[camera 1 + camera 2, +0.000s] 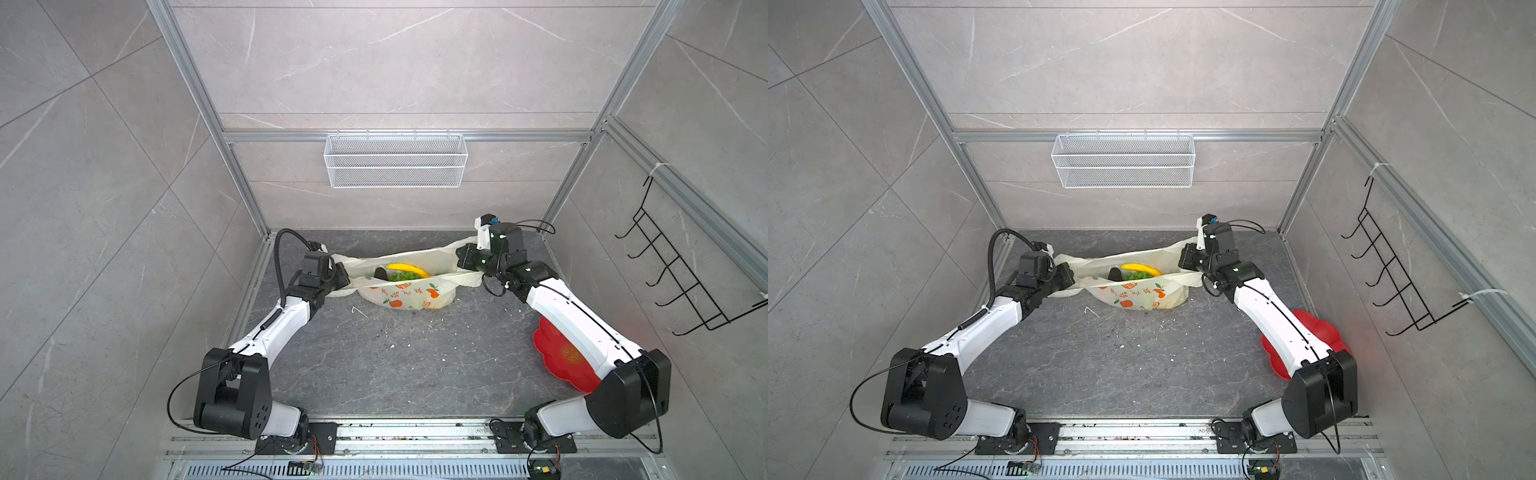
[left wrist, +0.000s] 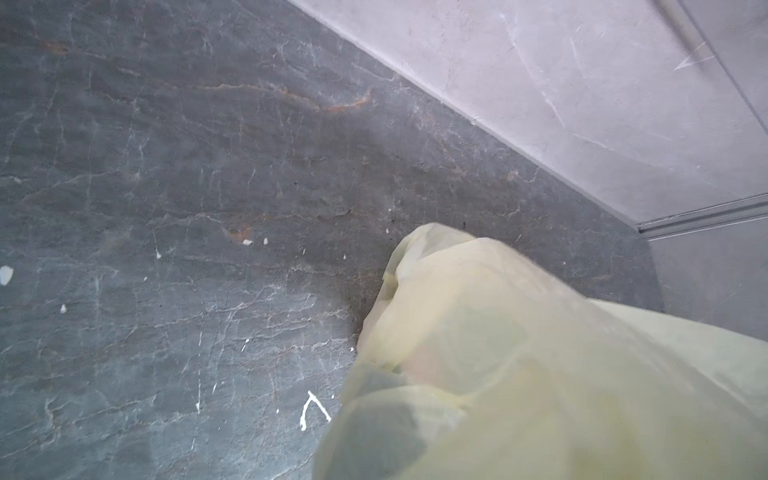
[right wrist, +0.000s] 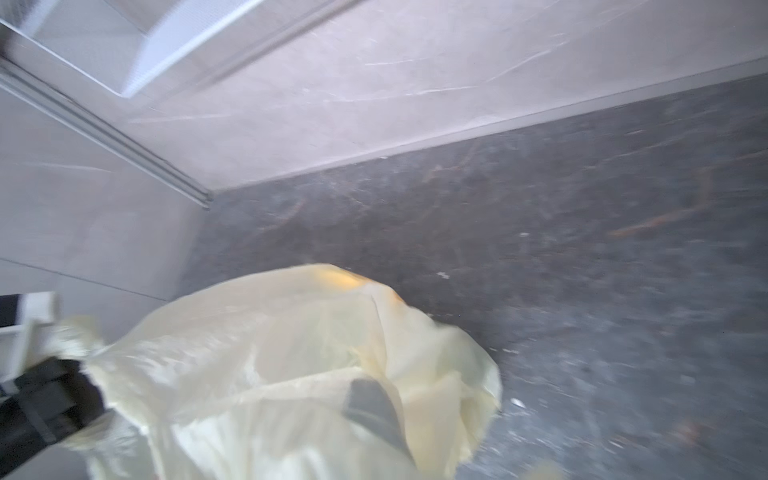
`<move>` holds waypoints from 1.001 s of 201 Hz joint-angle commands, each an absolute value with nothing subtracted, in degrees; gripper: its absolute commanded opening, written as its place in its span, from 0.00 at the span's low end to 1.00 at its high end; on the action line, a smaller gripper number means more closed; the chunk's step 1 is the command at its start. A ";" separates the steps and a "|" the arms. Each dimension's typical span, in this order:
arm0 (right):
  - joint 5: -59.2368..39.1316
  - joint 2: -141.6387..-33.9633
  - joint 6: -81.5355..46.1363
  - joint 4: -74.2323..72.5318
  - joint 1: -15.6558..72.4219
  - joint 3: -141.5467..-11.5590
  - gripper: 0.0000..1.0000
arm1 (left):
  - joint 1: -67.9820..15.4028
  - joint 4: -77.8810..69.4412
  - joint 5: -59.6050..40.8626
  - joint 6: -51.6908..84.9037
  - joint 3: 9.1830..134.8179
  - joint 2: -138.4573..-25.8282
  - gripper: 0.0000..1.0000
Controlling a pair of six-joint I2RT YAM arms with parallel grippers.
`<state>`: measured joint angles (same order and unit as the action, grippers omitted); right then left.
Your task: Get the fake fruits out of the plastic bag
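Note:
The plastic bag (image 1: pixel 409 297) (image 1: pixel 1133 297) lies at the far side of the table, its mouth pulled wide between both arms. Fake fruits show in both top views through the opening: a yellow banana (image 1: pixel 407 270) (image 1: pixel 1140 269), a green grape bunch (image 1: pixel 403 276) and a dark brown piece (image 1: pixel 380 273). My left gripper (image 1: pixel 345 277) (image 1: pixel 1069 278) is shut on the bag's left handle. My right gripper (image 1: pixel 460 254) (image 1: pixel 1182 255) is shut on the right handle. In the wrist views pale film (image 2: pixel 540 353) (image 3: pixel 291 353) drapes over the jaws, and one dark finger (image 3: pixel 374 407) shows through.
A red flower-shaped plate (image 1: pixel 561 357) lies at the right, partly under my right arm. A white wire basket (image 1: pixel 395 160) hangs on the back wall. A black hook rack (image 1: pixel 681 270) is fixed to the right wall. White specks dot the dark tabletop (image 1: pixel 374 353).

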<state>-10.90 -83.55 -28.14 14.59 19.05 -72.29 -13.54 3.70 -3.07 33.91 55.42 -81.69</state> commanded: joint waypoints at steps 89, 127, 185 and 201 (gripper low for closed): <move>-22.29 -92.50 -31.08 8.44 23.02 -67.57 0.00 | -20.06 17.51 -2.02 31.44 89.19 -105.79 0.00; -27.89 -86.87 -29.60 6.14 23.79 -66.26 0.00 | -20.10 38.66 6.45 29.45 111.44 -121.32 0.00; -40.44 -79.73 -44.77 -14.60 13.90 -57.42 0.00 | -13.95 39.06 5.60 30.20 100.70 -120.08 0.00; -41.09 -81.01 -47.62 -17.17 11.49 -56.23 0.00 | -12.04 34.53 1.38 30.14 93.97 -116.50 0.00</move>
